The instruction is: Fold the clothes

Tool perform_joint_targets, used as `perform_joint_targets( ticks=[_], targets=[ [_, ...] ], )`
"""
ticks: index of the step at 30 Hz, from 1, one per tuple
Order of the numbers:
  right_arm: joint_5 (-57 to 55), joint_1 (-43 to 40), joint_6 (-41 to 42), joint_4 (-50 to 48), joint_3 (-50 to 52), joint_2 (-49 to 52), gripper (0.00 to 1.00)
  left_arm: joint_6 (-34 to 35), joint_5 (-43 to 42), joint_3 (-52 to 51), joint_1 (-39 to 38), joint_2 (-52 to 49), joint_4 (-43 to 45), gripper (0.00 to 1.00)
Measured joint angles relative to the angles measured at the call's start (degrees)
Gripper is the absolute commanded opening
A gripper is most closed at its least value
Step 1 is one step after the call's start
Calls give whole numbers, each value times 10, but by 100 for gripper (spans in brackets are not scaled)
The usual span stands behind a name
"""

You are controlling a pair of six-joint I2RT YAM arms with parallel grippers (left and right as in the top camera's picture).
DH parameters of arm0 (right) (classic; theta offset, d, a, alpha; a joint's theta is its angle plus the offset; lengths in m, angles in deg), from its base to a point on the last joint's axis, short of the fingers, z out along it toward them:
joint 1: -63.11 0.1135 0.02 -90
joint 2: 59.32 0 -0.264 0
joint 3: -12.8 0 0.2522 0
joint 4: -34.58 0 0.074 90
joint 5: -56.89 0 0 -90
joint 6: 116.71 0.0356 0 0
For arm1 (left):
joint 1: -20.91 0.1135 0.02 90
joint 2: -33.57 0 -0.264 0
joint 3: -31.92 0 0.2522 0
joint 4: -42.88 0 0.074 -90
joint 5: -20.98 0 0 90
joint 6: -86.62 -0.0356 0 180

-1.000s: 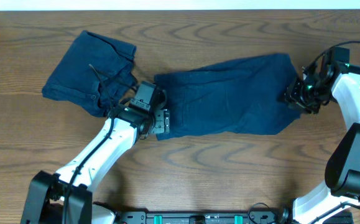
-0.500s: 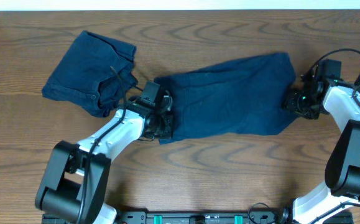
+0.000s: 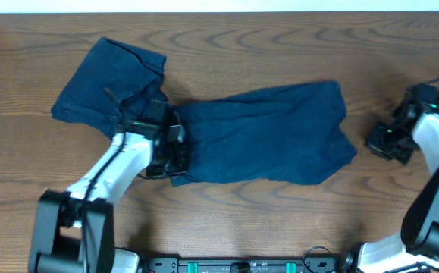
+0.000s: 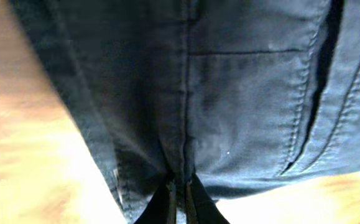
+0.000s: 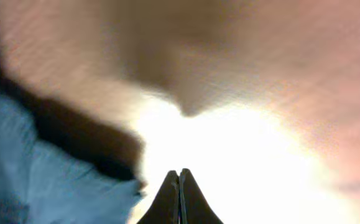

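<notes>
One pair of navy shorts (image 3: 268,135) lies stretched across the middle of the table. My left gripper (image 3: 178,149) is at its left end, shut on the fabric. In the left wrist view the fingertips (image 4: 169,198) pinch the shorts (image 4: 229,93) at a stitched seam near the cloth's edge. A second pair of navy shorts (image 3: 105,87) lies bunched at the back left. My right gripper (image 3: 374,142) is to the right of the stretched pair, apart from it. In the right wrist view it (image 5: 179,177) is shut on nothing, with a shorts corner (image 5: 49,186) at lower left.
The wooden table (image 3: 280,220) shows bare wood in front of the shorts and at the far right. The left arm (image 3: 105,178) reaches in from the front left; the right arm (image 3: 435,140) comes in from the right edge.
The left gripper closed on the middle shorts' left end and dragged it left. The right gripper let go of the right end, drew back to the right and shut.
</notes>
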Motion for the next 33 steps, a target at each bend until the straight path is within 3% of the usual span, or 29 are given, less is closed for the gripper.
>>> perform_joint_targets(
  ticks=[3, 7, 11, 16, 19, 23, 27, 30, 33],
  targets=[
    [6, -9, 6, 2, 0, -6, 6, -12, 2, 0, 8, 24, -29, 6],
    [127, -9, -61, -21, 0, -6, 39, -25, 27, 0, 7, 40, -63, 6],
    [224, 10, -116, -8, 0, -6, 56, -29, 68, 0, 7, 40, -62, 6],
    [249, 63, -149, -27, 12, -6, 63, -29, 96, 0, 7, 40, -26, 6],
    [242, 96, -155, -43, 42, -6, 61, -29, 103, 0, 7, 40, -21, 6],
    [194, 115, -150, -50, 81, -6, 49, -29, 107, 0, 7, 40, -14, 6],
    [155, 115, -131, -57, 109, -6, 30, -29, 108, 0, 7, 40, -10, 6],
    [144, 115, -120, -67, 117, -8, 1, -29, 109, 0, 7, 40, -5, 6],
    [143, 115, -113, -69, 121, -8, 1, -29, 111, 0, 7, 40, 0, 6]
  ],
)
